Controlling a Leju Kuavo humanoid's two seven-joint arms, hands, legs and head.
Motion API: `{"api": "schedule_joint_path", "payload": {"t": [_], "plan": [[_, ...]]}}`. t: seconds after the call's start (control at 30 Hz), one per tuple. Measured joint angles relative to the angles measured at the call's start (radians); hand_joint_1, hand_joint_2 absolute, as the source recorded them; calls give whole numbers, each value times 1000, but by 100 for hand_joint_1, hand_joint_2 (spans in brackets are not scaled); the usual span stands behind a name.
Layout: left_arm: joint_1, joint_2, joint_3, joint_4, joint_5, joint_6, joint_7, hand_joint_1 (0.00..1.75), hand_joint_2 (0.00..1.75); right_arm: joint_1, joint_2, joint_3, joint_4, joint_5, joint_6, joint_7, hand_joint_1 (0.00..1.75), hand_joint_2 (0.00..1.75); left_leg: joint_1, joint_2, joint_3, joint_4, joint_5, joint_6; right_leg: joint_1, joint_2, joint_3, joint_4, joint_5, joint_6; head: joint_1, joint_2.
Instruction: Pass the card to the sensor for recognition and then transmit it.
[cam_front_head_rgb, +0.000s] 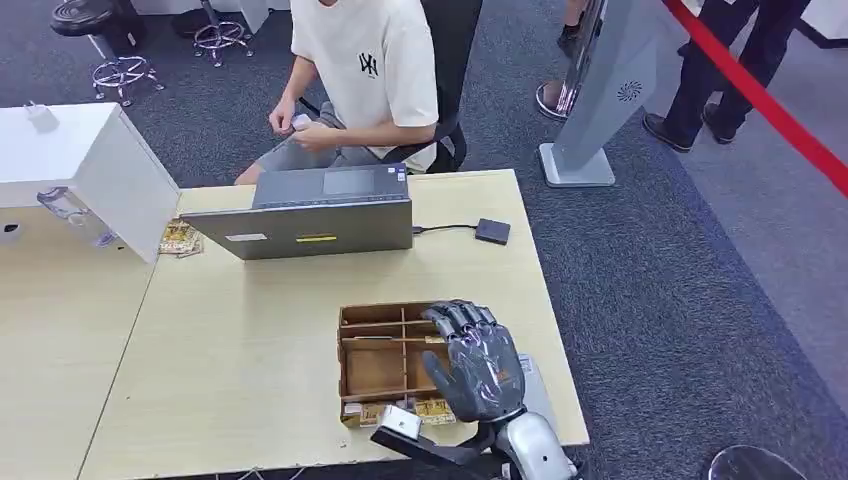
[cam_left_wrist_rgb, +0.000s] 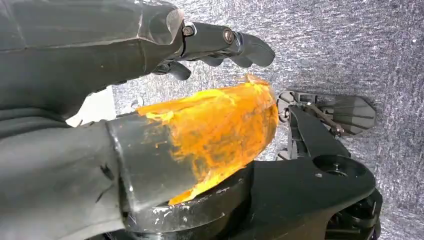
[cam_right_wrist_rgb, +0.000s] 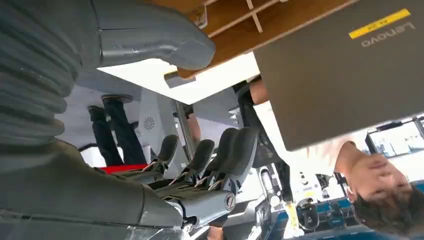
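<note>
Two hands show, each with nothing in its grasp. From the head view the right hand (cam_front_head_rgb: 477, 362) hovers over the right side of the wooden tray (cam_front_head_rgb: 375, 370) near the table's (cam_front_head_rgb: 250, 340) front edge, tilted upward, fingers (cam_front_head_rgb: 462, 318) spread and released. Yellow cards (cam_front_head_rgb: 432, 408) lie in the tray's front compartment, just under the heel of that hand and partly hidden by it. Beyond the tray stands a grey laptop (cam_front_head_rgb: 315, 215), its cable running to a small dark sensor (cam_front_head_rgb: 492, 231) on the table's right side, well apart from the cards. A person (cam_front_head_rgb: 360, 80) sits behind the laptop. The left hand (cam_left_wrist_rgb: 215, 47) hangs over grey carpet (cam_left_wrist_rgb: 350, 45), fingers loosely extended and released.
</note>
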Motion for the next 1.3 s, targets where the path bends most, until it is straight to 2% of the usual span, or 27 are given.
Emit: {"api": "schedule_joint_path", "payload": {"t": [0.07,0.13,0.2,0.43,0.53,0.57,0.83,0.97,1.1,1.17,1.23,1.3], "plan": [[0,0,0,0,0,0,0,0,0,1,-3,-2,9,2,0,0,98,175,0,0,0,0,0,0,0,0,0,0,0,0,0,0],[0,0,1,0,0,0,0,0,0,1,-4,-5,16,2,0,2,91,175,0,0,0,0,0,0,0,0,0,0,0,0,0,0],[0,0,2,0,0,0,0,0,0,2,-7,-7,25,2,0,3,99,175,0,0,0,0,0,0,0,0,0,0,0,0,0,0],[1,1,2,0,0,0,0,0,0,0,-11,-22,46,1,-10,7,91,175,0,0,0,0,0,0,0,0,0,0,0,0,0,0],[1,1,2,0,0,0,0,0,0,0,-11,-27,50,1,-11,8,84,175,0,0,0,0,0,0,0,0,0,0,0,0,0,0],[1,1,2,0,0,0,0,0,0,-1,-11,-29,51,0,-11,8,77,175,0,0,0,0,0,0,0,0,0,0,0,0,0,0],[1,1,2,0,0,0,0,0,0,-22,-11,-40,74,-10,-11,10,79,175,0,0,0,0,0,0,0,0,0,0,0,0,0,0],[1,2,2,0,0,0,3,0,0,-31,-11,-46,88,-24,-11,2,89,175,0,0,0,0,0,0,0,0,0,0,0,0,0,0],[1,2,2,0,0,0,5,0,0,-44,-10,-52,109,-43,-10,-9,80,175,0,0,0,0,0,0,0,0,0,0,0,0,0,0],[1,2,2,0,0,0,5,0,0,-49,-7,-54,122,-49,-9,-13,80,175,0,0,0,0,0,0,0,0,0,0,0,0,0,0],[2,2,2,0,0,0,5,0,0,-52,-5,-56,133,-50,-10,-17,89,175,0,0,0,0,0,0,0,0,0,0,0,0,0,0],[2,2,2,0,0,0,5,0,0,-57,-3,-59,147,-50,-10,-18,84,175,0,0,0,0,0,0,0,0,0,0,0,0,0,0]]}}
